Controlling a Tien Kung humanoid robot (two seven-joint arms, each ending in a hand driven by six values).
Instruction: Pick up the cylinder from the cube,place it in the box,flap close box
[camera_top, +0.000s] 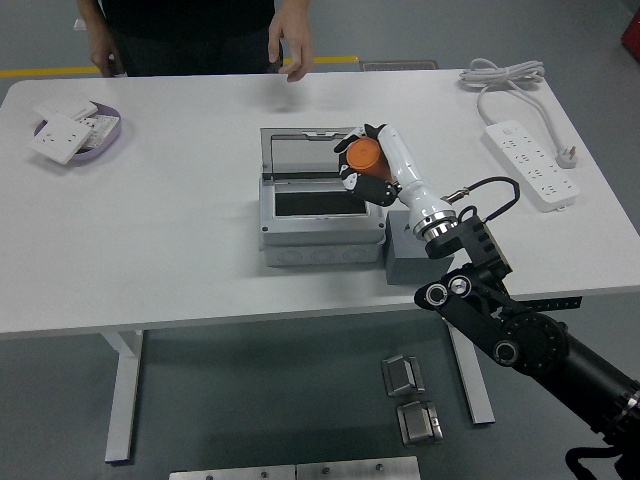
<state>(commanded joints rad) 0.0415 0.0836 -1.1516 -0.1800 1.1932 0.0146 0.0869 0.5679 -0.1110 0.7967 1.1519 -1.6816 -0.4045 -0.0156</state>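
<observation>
Hand (365, 165): the right hand, fingers wrapped round the orange cylinder (362, 153), held in the air over the right end of the box (320, 215), near the raised lid (318, 153).
Left arm: not in view.
Cylinder: off the cube (412, 260), carried tilted, clear of the box floor as far as I can tell.
Box: grey, open, lid standing up at the far side, dark opening (313, 203) facing up; it sits on the table (180, 220) just left of the cube.
Step in hand: I judge it to be placing the cylinder in the box; the pick looks done, the lid is not yet shut.
Doing it well: bring the cylinder over the middle of the opening, lower it past the rim, and let go only once it is low inside, so it does not roll out.
Edges: the opening is narrow front to back; lid close behind the fingers, cube close under the forearm.
Open room: wide bare table left of and behind the box; the power strip (532, 163) and its cord lie well apart at right, the dish (113, 131) of plates far left.
Person: stands at the far side, one hand (291, 45) hanging above the far edge, touching nothing.
</observation>
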